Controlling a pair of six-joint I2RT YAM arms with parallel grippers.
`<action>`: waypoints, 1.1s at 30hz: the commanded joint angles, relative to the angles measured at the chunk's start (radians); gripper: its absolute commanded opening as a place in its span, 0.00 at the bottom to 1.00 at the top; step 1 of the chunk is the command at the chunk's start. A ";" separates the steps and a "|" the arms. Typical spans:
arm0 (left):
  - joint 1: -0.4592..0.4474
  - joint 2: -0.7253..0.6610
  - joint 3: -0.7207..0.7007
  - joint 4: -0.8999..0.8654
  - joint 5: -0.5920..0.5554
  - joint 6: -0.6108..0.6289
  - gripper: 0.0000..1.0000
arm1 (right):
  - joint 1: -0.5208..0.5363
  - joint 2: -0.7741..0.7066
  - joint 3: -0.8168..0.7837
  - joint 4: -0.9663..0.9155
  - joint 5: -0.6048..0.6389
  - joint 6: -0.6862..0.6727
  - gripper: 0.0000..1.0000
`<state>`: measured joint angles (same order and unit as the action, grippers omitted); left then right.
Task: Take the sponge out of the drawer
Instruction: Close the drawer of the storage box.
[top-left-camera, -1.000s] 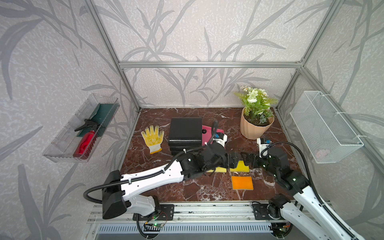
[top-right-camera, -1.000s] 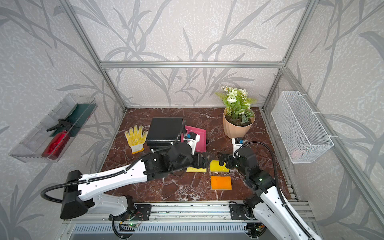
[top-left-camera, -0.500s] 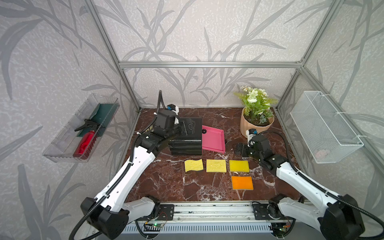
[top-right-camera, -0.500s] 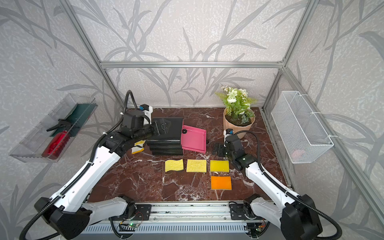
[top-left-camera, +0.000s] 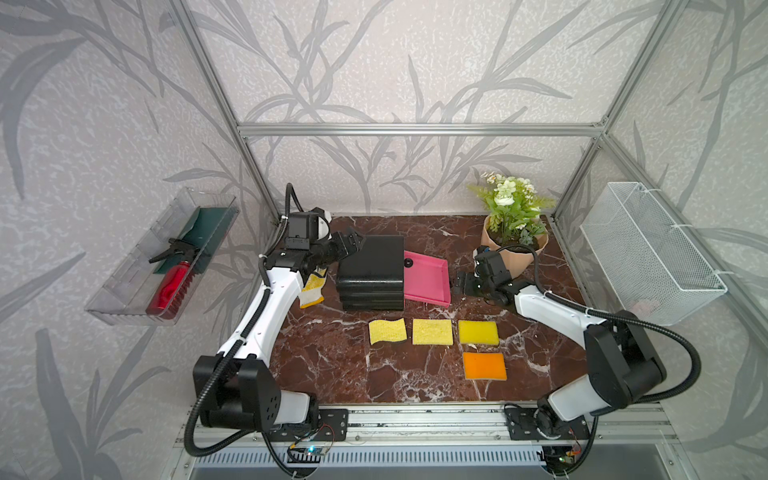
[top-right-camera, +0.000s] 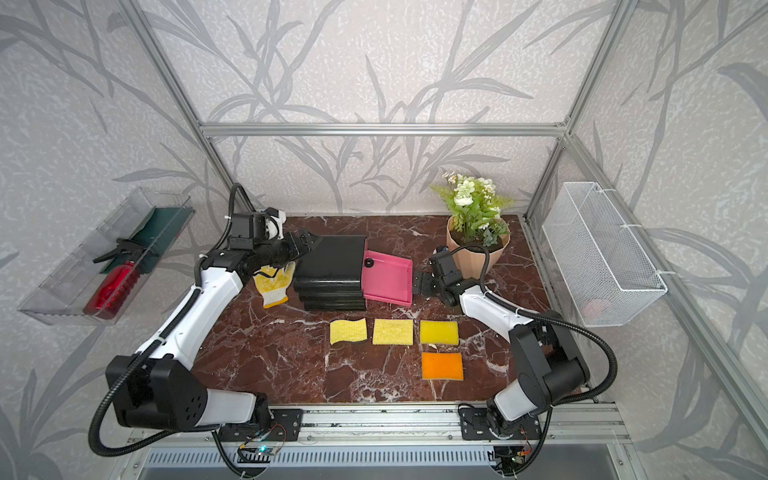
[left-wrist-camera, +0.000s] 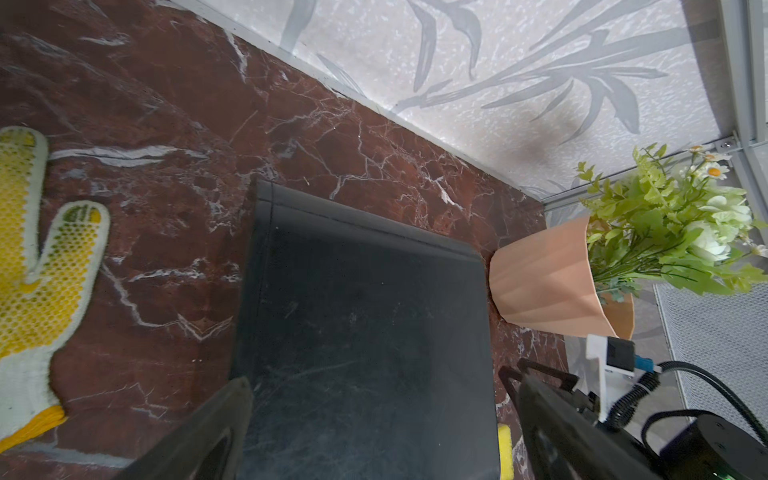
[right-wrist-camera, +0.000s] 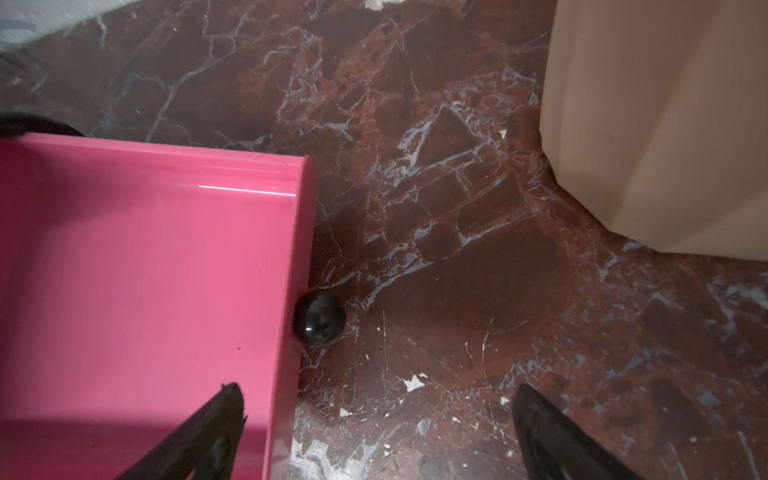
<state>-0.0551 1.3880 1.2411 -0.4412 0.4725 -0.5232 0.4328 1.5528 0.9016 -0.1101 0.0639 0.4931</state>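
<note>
Sponges (top-left-camera: 432, 332), four of them, lie on the tabletop (top-left-camera: 332, 365) outside the pink drawer (top-left-camera: 426, 278). Clock directions are read in the top views, with 12 toward the back wall.

The right end effector (top-left-camera: 461, 284) is released, fingers spread and gripping nothing. It sits low at 3 o'clock of the drawer, just beside its outer wall. In the right wrist view one finger hangs over the drawer's floor and the other over the marble, with the black knob (right-wrist-camera: 319, 318) ahead of them, untouched.

The left end effector (top-left-camera: 351, 243) is also released and holds nothing, hovering at the 10 o'clock corner of the black cabinet (top-left-camera: 374, 266).

The drawer sticks out of the cabinet toward 3 o'clock. A yellow glove (top-left-camera: 312, 289) lies at the cabinet's 9 o'clock, partly under the left arm. A flower pot (top-left-camera: 509, 249) stands at its 2 o'clock.

At the cabinet's 5 o'clock a row runs from 9 to 3: a wavy yellow sponge (top-left-camera: 387, 331), a pale yellow sponge (top-left-camera: 432, 332) and a deep yellow sponge (top-left-camera: 478, 332), near one another but apart. An orange sponge (top-left-camera: 484, 365) lies at 6 o'clock of the deep yellow one.
</note>
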 joint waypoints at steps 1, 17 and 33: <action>0.028 0.006 -0.023 0.062 0.083 0.002 0.99 | -0.003 0.022 0.012 -0.013 0.031 -0.006 0.99; 0.052 0.048 -0.078 0.132 0.171 -0.042 0.99 | 0.001 0.131 0.057 -0.105 0.016 -0.065 0.99; 0.048 0.072 -0.111 0.209 0.254 -0.106 0.99 | 0.063 0.089 -0.004 0.165 -0.123 -0.050 0.99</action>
<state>-0.0063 1.4437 1.1545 -0.2287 0.6987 -0.6106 0.4633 1.6825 0.8982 -0.0555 0.0063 0.4370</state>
